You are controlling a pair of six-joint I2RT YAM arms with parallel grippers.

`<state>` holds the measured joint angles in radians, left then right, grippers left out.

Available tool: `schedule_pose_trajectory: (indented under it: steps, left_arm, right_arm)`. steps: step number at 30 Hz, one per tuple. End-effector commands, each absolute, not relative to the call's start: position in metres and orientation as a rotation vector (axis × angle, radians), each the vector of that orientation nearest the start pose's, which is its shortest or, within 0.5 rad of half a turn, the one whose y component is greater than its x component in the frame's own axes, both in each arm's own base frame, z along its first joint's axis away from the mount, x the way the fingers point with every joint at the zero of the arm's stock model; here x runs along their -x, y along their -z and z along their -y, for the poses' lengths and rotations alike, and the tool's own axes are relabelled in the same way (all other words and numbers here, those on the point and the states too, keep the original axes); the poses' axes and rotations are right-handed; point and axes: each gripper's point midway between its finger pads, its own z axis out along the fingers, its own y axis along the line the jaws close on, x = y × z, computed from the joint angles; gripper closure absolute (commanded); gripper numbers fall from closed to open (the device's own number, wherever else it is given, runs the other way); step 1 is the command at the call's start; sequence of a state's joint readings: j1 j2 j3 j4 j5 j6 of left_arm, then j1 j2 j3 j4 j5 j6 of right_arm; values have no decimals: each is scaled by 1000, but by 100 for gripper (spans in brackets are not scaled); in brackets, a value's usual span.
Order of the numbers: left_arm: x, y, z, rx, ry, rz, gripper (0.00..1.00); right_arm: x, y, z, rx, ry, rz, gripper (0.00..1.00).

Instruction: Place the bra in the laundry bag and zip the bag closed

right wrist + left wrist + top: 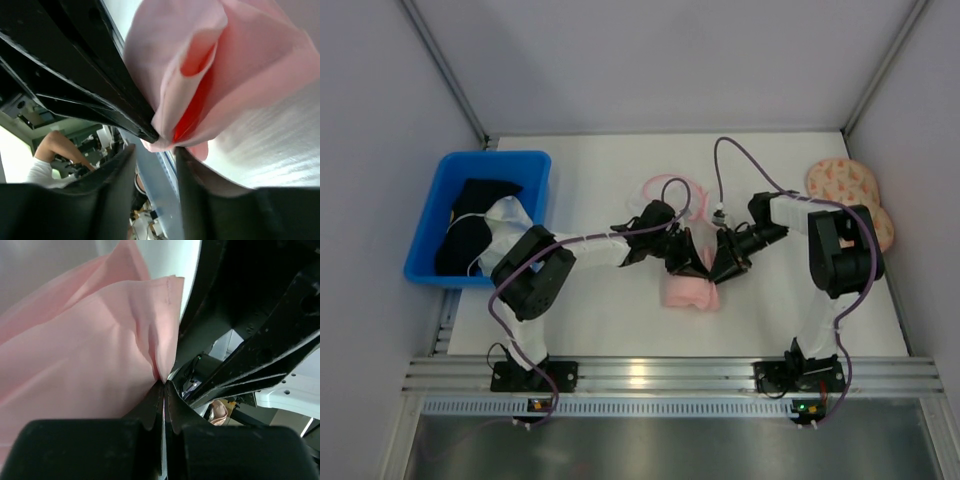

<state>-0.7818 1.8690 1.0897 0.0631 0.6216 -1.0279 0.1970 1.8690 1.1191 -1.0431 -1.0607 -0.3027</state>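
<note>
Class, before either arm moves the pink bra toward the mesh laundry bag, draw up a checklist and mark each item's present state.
1. Left end effector shut on the bra: ok.
2. Right end effector gripping the bra: cannot tell; fabric lies at its parted fingers.
3. Laundry bag unzipped: cannot tell; left arm partly hides it.
4. End effectors clear of each other: not ok; almost touching.

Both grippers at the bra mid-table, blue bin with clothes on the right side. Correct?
No. The blue bin is on the left side, as the top external view shows. The left gripper and right gripper are at the bra mid-table.
</note>
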Motion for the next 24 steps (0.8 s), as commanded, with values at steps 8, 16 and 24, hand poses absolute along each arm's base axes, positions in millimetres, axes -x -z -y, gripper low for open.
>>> schedule_pose_trajectory:
  steps: [8, 16, 24]
  left_arm:
    - [-252, -87, 428, -62, 1622, -2617, 100]
    - [-261, -77, 427, -30, 1626, -2623, 100]
    - [-267, -79, 429, -25, 1651, -2613, 100]
  right_arm:
    - [-223, -50, -174, 405, -1484, -2847, 28]
    - [-232, -31, -178, 349, -1478, -2848, 11]
    - [-236, -22, -199, 366, -1496, -2827, 21]
